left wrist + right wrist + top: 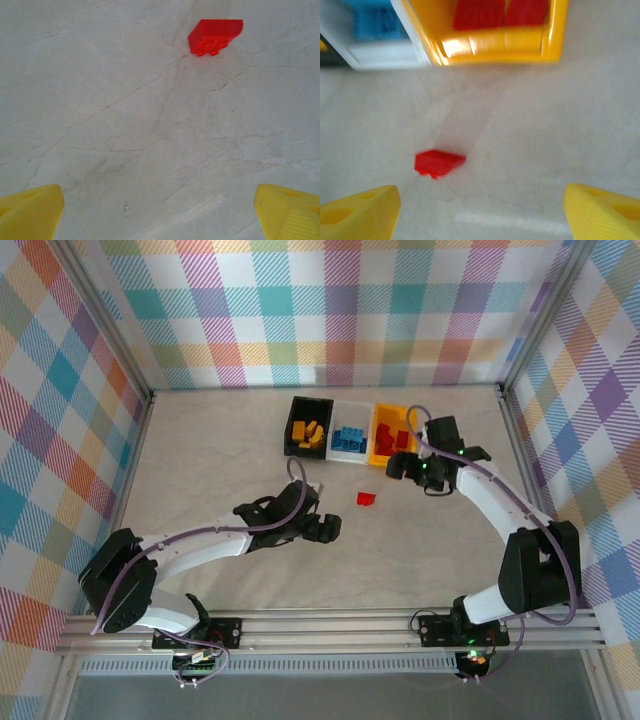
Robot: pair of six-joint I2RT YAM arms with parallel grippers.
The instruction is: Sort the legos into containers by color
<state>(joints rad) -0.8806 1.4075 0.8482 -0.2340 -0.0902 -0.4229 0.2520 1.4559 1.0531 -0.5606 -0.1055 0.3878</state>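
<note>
A small red plastic studded brick (367, 499) lies on the pale surface (200, 470) between the left fingers (30, 212) and right fingers (360, 210), both pairs apart and empty.

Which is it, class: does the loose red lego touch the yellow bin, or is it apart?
Apart. The right wrist view shows a wide strip of bare table between the red lego and the yellow bin.

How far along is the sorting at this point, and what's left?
Nearly done: yellow bricks lie in the black bin, blue bricks in the white bin, red bricks in the yellow bin. Nothing is in hand: the left gripper and right gripper are open and empty. Left: one loose red brick on the table.
</note>
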